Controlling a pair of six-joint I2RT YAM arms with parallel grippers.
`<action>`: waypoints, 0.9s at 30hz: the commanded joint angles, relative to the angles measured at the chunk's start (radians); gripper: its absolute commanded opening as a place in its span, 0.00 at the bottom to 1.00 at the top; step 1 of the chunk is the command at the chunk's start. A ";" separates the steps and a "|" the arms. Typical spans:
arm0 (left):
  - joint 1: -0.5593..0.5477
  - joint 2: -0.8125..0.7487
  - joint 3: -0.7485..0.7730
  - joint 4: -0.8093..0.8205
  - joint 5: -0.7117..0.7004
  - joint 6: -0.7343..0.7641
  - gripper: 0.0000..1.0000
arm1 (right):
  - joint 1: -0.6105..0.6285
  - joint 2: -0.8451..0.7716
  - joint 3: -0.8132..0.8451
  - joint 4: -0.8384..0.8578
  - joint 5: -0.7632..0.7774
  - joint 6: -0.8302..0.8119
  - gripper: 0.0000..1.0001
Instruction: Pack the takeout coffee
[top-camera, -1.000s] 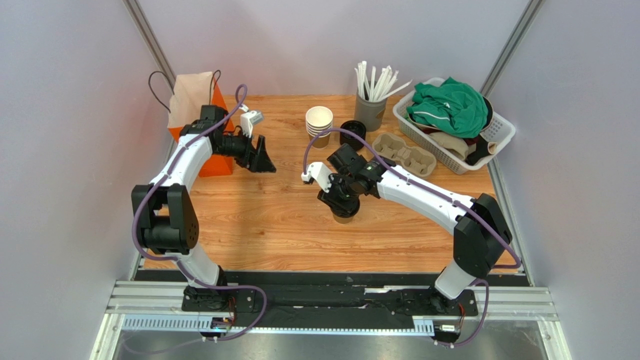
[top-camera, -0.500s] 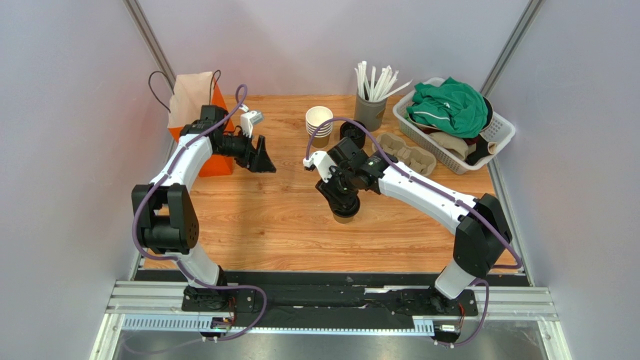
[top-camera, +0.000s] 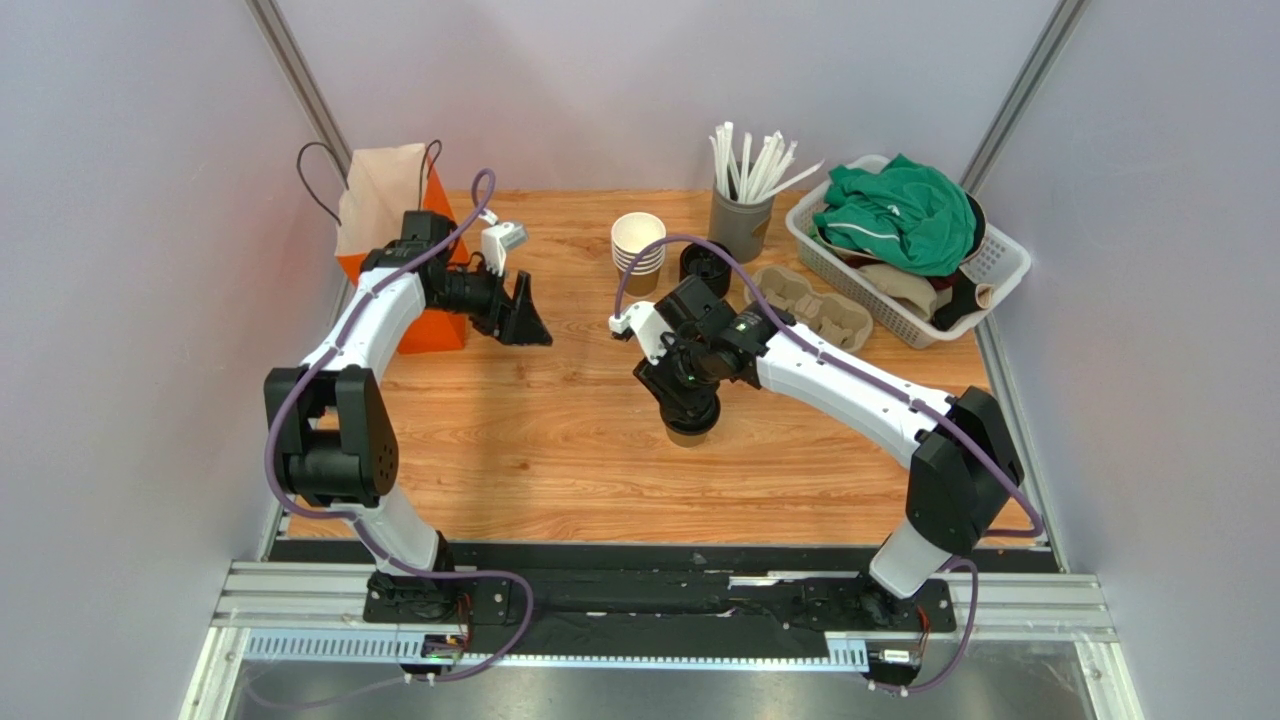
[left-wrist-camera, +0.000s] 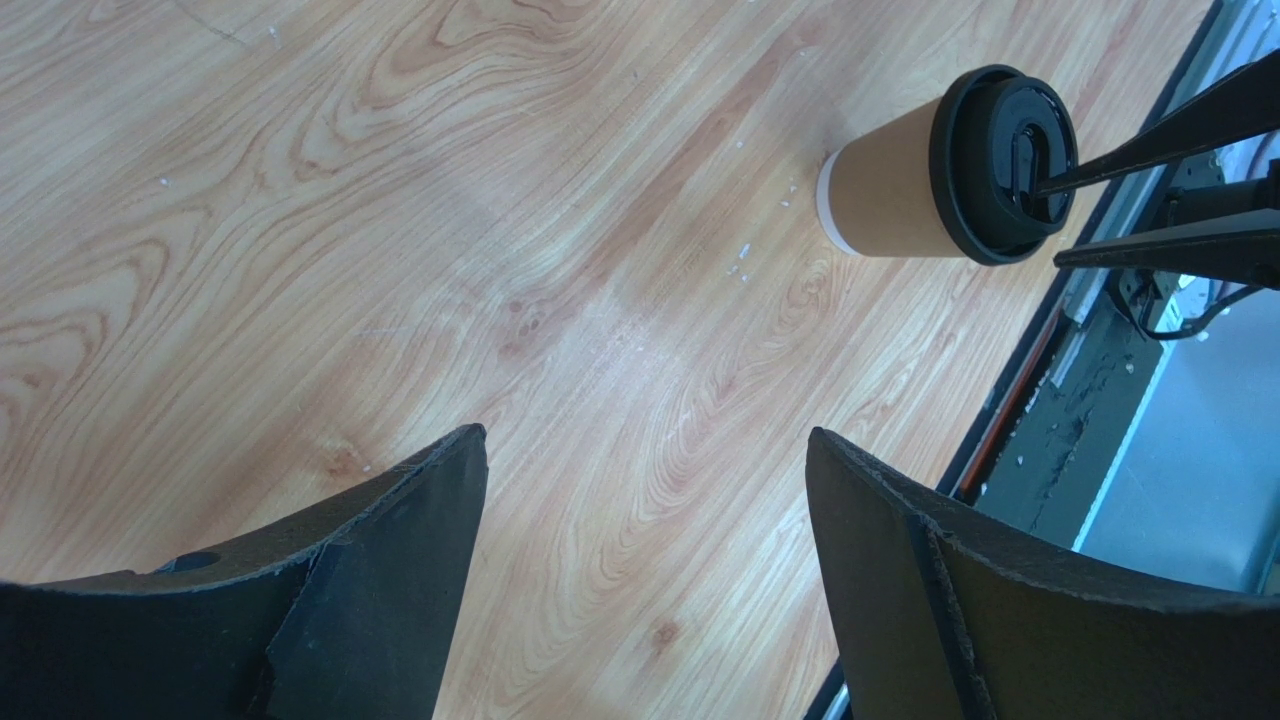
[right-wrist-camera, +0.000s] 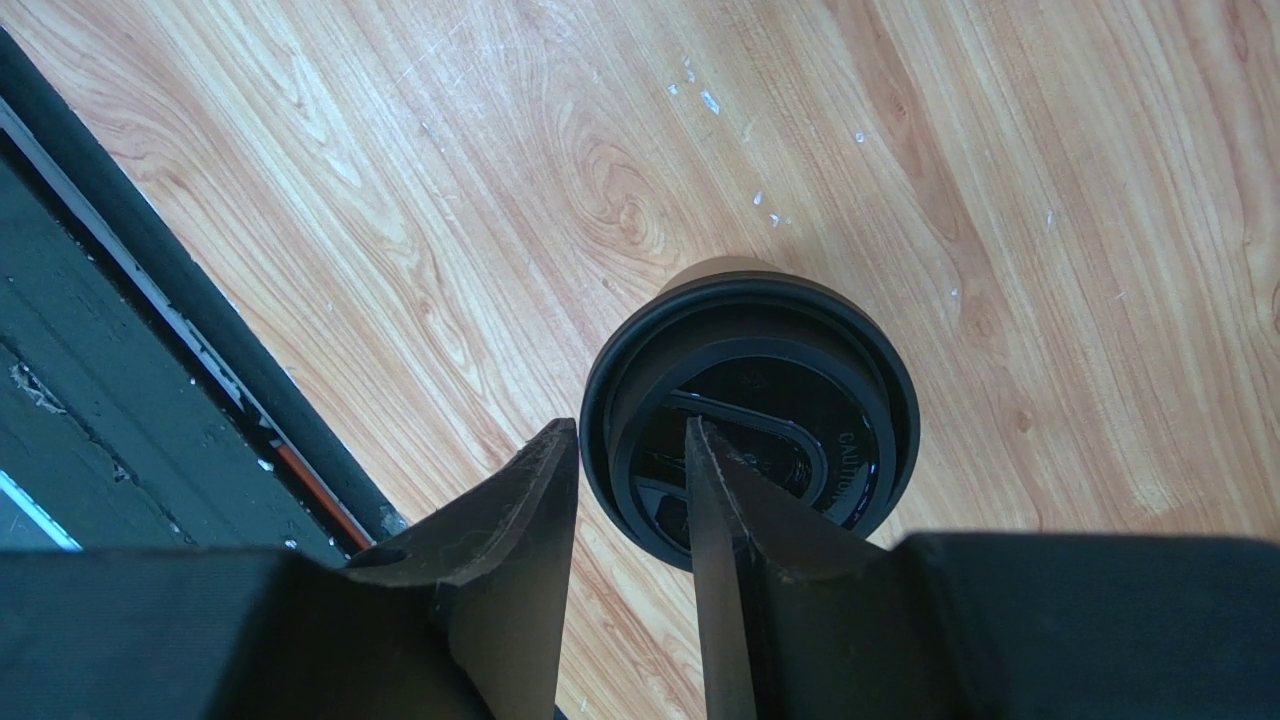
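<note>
As it stands upright, tan takeout coffee (left-wrist-camera: 887, 188), black-lidded, right jaws ajar over rim, left jaws wide

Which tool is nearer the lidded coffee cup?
Right. The right tool is at the takeout coffee, fingers straddling the edge of its lid; the left tool hangs far off leftward, beside the orange bag.

The wooden bench (top-camera: 541, 450) carries an orange bag (top-camera: 388, 188) at the far left. Along the far side stand a stack of paper cups (top-camera: 639, 245), black lids (top-camera: 699, 263), a straw holder (top-camera: 739, 222), a cardboard carrier (top-camera: 819, 308) and a white basket (top-camera: 999, 270). The takeout coffee (top-camera: 691, 435) stands upright near the middle.
</note>
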 joint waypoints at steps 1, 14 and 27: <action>0.005 0.005 -0.004 0.016 0.032 0.000 0.86 | -0.003 0.013 -0.004 0.006 -0.004 0.020 0.36; 0.005 0.016 -0.004 0.016 0.035 0.001 0.86 | 0.019 0.046 -0.004 0.005 0.002 0.029 0.33; 0.005 0.009 0.002 0.010 0.036 0.006 0.86 | 0.017 0.019 0.010 0.006 0.054 -0.009 0.02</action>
